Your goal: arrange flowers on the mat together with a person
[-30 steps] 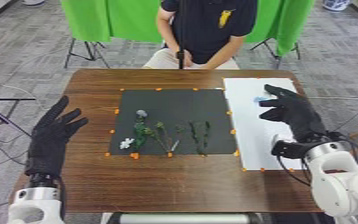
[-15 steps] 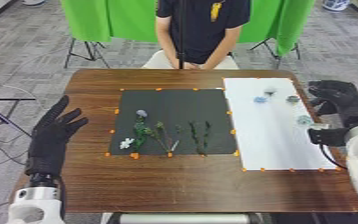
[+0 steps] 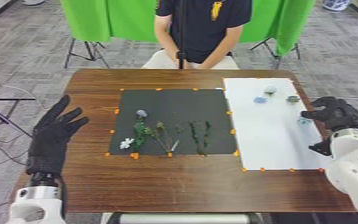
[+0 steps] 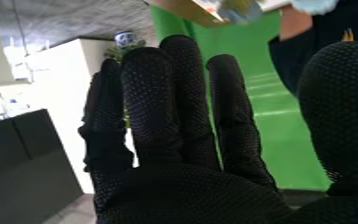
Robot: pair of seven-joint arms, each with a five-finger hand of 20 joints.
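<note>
In the head view, the pale blue flower (image 3: 304,121) sits at the right of the white sheet (image 3: 269,137), just beside the right hand (image 3: 341,117); likely light, soft and crushable, it wants a gentle pinch at its base. In the right wrist view, the fingers (image 4: 151,100) are straight, thumb apart, gripping nothing.

My left hand (image 3: 47,142), gloved in black fabric, points forward from my white, jointed left arm (image 3: 38,202), its fingers (image 3: 52,111) loosely spread. My black-gloved right hand (image 3: 342,116) holds its fingers (image 4: 149,100) straight, thumb (image 4: 342,107) well apart.
</note>
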